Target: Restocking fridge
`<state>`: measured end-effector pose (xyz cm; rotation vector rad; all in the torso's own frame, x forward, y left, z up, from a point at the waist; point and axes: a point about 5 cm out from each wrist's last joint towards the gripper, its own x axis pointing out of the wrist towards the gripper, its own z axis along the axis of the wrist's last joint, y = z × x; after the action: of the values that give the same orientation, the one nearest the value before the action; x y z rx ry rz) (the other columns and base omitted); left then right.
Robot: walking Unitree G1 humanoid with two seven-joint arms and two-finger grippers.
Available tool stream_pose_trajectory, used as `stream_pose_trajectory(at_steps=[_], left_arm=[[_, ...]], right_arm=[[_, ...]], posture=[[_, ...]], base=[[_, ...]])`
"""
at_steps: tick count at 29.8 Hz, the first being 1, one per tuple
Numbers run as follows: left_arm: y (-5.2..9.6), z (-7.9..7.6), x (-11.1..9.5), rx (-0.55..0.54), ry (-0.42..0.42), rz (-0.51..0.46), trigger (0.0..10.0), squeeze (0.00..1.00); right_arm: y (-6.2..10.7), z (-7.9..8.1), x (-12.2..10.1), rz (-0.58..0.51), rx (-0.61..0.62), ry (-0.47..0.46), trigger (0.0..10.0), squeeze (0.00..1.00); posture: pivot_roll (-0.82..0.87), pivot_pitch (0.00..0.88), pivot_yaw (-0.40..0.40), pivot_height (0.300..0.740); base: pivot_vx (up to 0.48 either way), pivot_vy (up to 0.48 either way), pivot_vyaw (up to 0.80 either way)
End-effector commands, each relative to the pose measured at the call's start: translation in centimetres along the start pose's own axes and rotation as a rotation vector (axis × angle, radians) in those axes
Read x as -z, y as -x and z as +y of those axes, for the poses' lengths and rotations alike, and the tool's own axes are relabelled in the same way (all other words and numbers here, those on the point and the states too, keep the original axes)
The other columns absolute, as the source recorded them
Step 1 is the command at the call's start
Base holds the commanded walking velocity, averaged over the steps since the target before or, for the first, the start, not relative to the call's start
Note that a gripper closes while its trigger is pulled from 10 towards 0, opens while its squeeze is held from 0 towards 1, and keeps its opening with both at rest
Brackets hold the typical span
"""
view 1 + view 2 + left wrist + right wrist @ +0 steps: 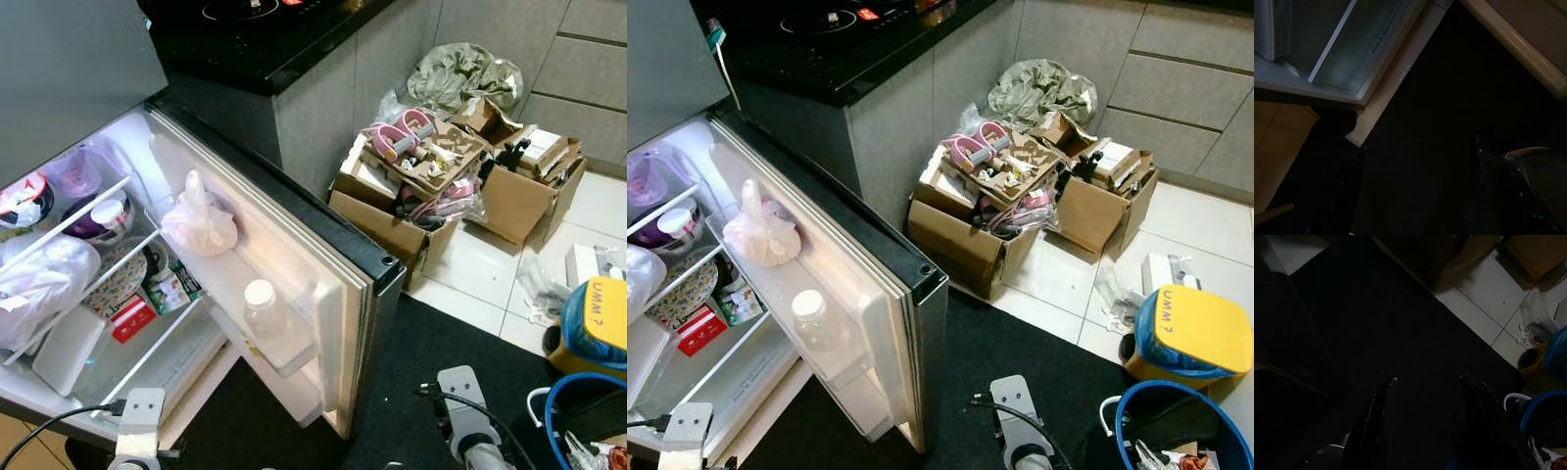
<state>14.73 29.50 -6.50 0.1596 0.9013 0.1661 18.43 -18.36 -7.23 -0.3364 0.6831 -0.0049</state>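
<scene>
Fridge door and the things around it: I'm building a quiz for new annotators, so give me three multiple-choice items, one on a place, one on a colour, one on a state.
1. Where does the clear bottle with the white cap stand?
A. on the stove top
B. in a shelf of the open fridge door
C. in a cardboard box

2. What colour is the lid of the container on the tiled floor on the robot's right?
A. yellow
B. red
C. green

3. How do the right gripper fingers stand?
A. shut on a bottle
B. shut on a bag
C. apart, holding nothing

Answers: 1 B, the bottle sits in the door shelf below the knotted plastic bag. 2 A, the lid is yellow with dark lettering. 3 C, the dark mat shows between the two fingers.
</scene>
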Motion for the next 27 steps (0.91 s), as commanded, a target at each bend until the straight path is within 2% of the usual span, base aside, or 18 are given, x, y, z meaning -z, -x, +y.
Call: stream_pose_trajectory(at_steps=[1,8,24,27], left_arm=[[0.15,-0.04,0.57,0.005,0.008,0.016,10.0,0.0],[0.14,-0.13,0.58,0.013,0.001,0.018,10.0,0.0],[0.09,-0.36,0.51,0.024,-0.008,0.016,10.0,0.0],[0.09,-0.35,0.5,0.023,-0.005,0.015,10.0,0.0]], right_arm=[[0.08,0.17,0.15,0.007,-0.001,-0.008,10.0,0.09],[0.09,0.18,0.16,0.007,-0.001,-0.008,10.0,0.09],[0.11,0.25,0.17,0.007,-0.002,-0.009,10.0,0.09],[0.11,0.26,0.17,0.007,-0.002,-0.009,10.0,0.09]], posture=[[0.02,0.077,0.027,0.74],[0.02,0.077,0.027,0.74],[0.02,0.077,0.026,0.74],[0.02,0.077,0.026,0.74]], base=[[0.0,0.0,0.0],[0.0,0.0,0.0],[0.0,-0.461,0.0],[0.0,-0.203,0.0]])
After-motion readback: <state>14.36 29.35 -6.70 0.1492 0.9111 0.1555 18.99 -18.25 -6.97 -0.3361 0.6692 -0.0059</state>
